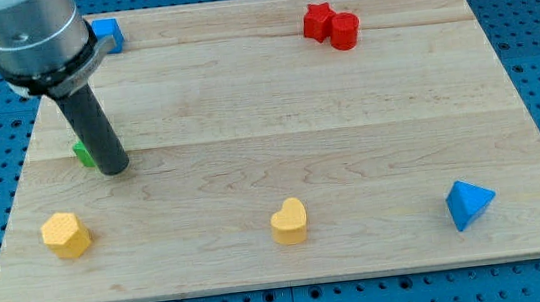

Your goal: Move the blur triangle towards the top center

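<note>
Blue triangle sat at about five o'clock on the board, near the bottom edge. It looked small, hard and light, so I guessed it would slide if pushed low on its near side. No boxes or bowls were there. My tip held nothing, touching a green block at nine o'clock.

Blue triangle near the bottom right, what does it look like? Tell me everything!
The blue triangle is a small, chunky, solid-coloured block with pointed corners and a smooth, painted-looking surface. It sits alone on the pale wooden board, near the view's bottom right corner. Nothing touches it; the nearest block, a yellow heart, lies well to its left. My tip is far away, near the board's left side.
</note>
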`<action>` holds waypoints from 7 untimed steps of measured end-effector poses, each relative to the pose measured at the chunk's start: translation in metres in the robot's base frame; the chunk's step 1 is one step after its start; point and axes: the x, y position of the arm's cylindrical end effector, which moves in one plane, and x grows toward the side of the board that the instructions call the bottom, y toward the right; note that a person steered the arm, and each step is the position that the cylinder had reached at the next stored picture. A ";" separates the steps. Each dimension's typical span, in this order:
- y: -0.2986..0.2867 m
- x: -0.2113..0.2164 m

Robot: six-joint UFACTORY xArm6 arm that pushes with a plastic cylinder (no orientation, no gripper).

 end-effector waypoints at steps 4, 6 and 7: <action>0.244 -0.006; 0.434 0.083; 0.439 0.126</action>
